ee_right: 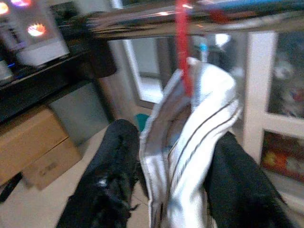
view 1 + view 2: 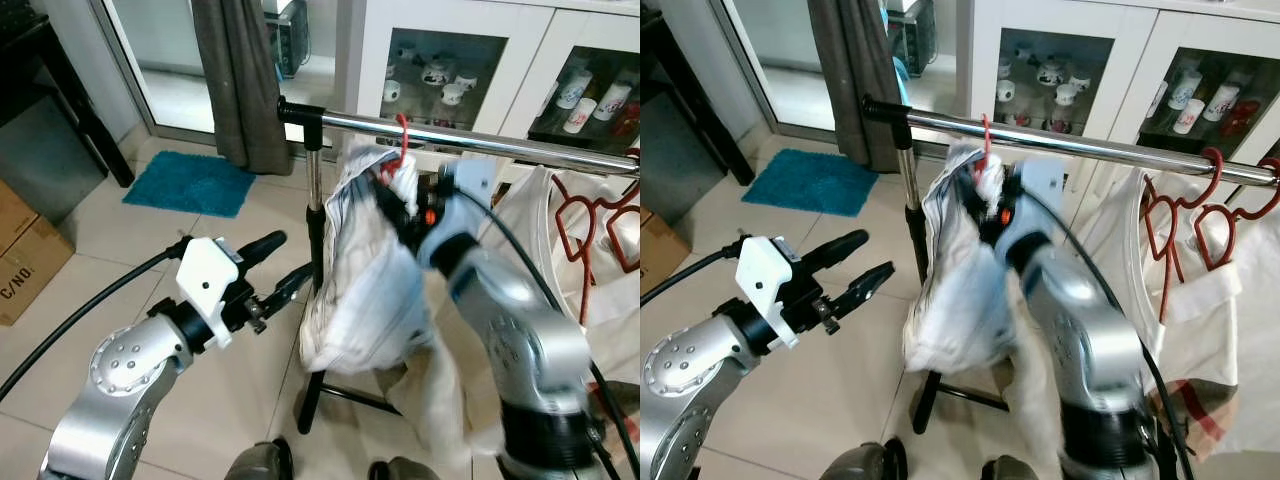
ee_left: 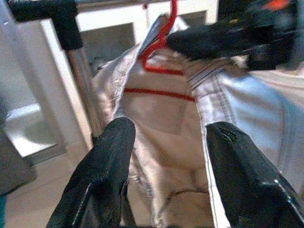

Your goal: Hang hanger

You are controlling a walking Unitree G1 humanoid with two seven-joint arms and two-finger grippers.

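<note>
Red hanger [image 2: 985, 150] with the pale garment [image 2: 960, 280] has its hook at the rail [image 2: 1090, 148]. Right gripper [image 1: 175, 156] jaws straddle the collar; confirm the hook seats fully before you let go. Left gripper [image 2: 855, 265] jaws open, beside the garment.

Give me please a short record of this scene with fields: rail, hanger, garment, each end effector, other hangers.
rail: chrome bar on a black stand, horizontal
hanger: red hanger, hook over the rail
garment: pale shirt on the red hanger, crumpled
right end effector: raised at the shirt collar, fingers on either side of the fabric
left end effector: open, held beside the shirt, apart from it
other hangers: red ones further along the rail, with clothes
</note>
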